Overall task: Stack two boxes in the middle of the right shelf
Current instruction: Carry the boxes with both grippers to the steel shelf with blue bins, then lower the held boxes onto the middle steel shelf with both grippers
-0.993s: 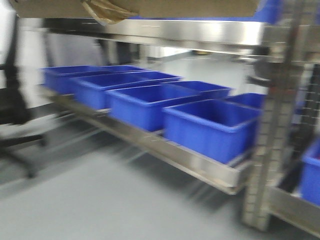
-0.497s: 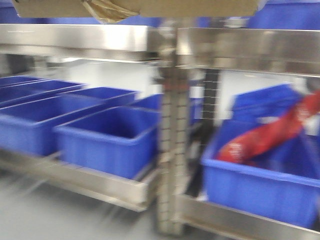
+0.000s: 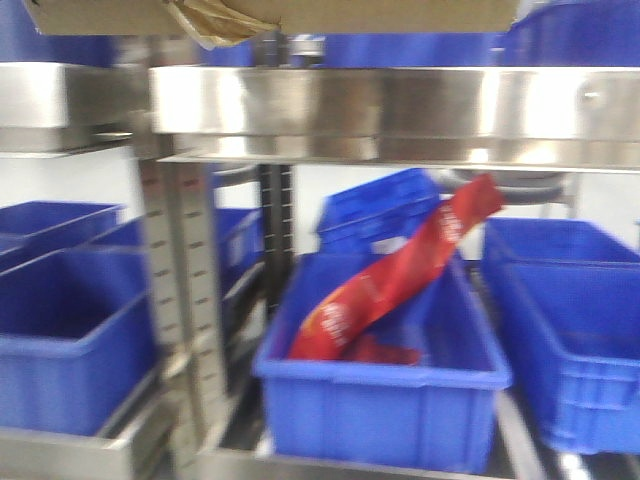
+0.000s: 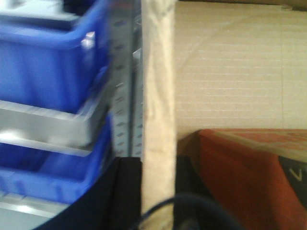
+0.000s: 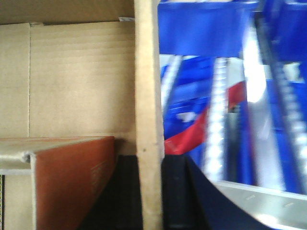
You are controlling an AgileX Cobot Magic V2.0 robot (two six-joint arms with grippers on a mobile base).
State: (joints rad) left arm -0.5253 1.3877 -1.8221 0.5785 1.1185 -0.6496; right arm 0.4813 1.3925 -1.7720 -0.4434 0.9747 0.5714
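A brown cardboard box (image 3: 400, 14) with a yellowish tape tuft (image 3: 205, 24) fills the top edge of the front view, above the steel shelf lip (image 3: 400, 100) and its small screw (image 3: 592, 97). In the left wrist view my left gripper (image 4: 158, 165) is shut on the box's upright wall (image 4: 158, 96), with black fingers (image 4: 125, 191) on either side. My right gripper (image 5: 150, 163) is shut on the opposite wall (image 5: 147, 86). A reddish-brown box (image 5: 72, 182) (image 4: 240, 177) lies inside, against the corrugated panel (image 4: 230, 67). I cannot single out a second brown carton.
Below the shelf lip a blue bin (image 3: 385, 390) holds a red packet (image 3: 400, 280). More blue bins stand at the left (image 3: 60, 340) and right (image 3: 570, 330). A perforated steel post (image 3: 185, 300) rises left of centre. The shelves and bins are motion-blurred.
The front view has swept right along the rack: the post slid left and the bin with the red packet came to the centre. The box stays at the top edge.
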